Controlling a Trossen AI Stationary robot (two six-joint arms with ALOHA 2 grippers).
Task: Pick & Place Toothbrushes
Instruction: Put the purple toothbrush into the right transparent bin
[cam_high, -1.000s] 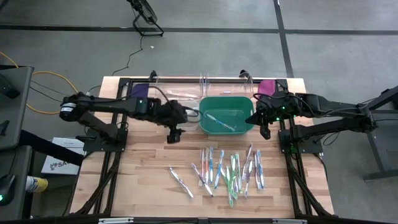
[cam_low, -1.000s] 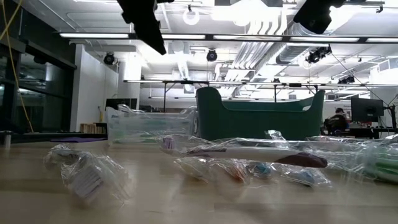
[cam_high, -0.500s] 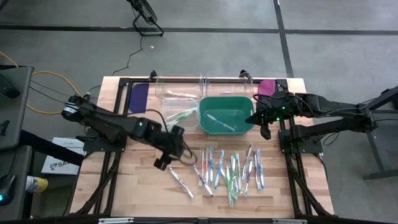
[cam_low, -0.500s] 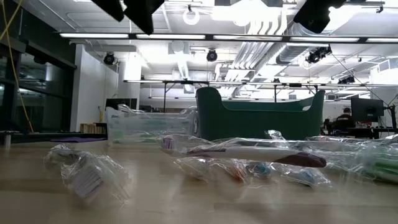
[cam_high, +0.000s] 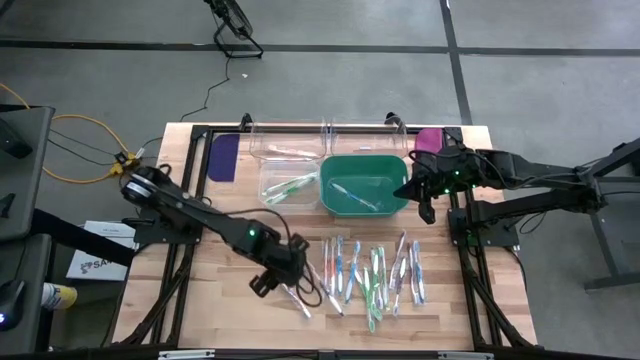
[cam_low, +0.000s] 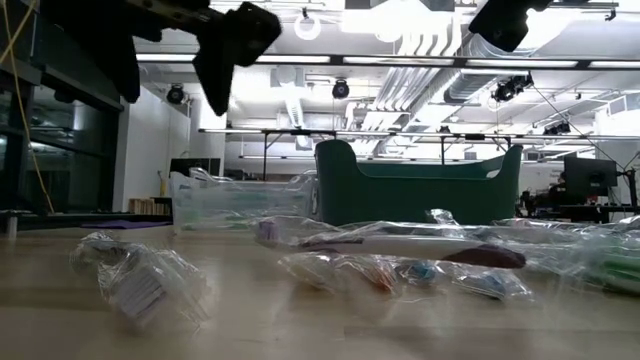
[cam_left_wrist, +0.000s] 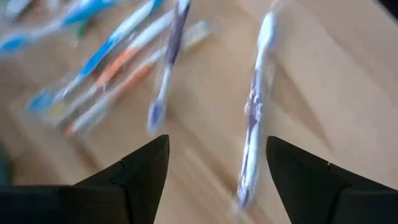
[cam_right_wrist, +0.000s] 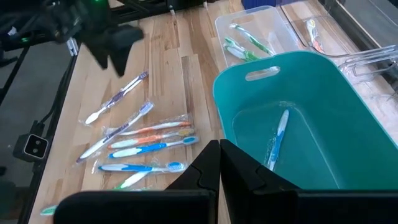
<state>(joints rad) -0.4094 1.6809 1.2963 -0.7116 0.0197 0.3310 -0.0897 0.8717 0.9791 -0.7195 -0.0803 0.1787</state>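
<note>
Left gripper (cam_high: 284, 278) held above the loose toothbrushes (cam_high: 370, 272)
Its fingers (cam_left_wrist: 134, 171) are spread, a purple-and-white toothbrush (cam_left_wrist: 252, 112) seen between them on the wooden surface (cam_high: 225, 310); right gripper (cam_high: 424, 206) fingers pressed together beside the green bin (cam_high: 363, 183)

Toothbrushes (cam_high: 370, 272) lie spread near the table's (cam_high: 200, 300) front edge; behind them, toward the rear edge, sits a tub (cam_high: 362, 185) holding one toothbrush (cam_high: 352, 195).

Motion-blurred toothbrushes (cam_left_wrist: 252, 118), left wrist view
</note>
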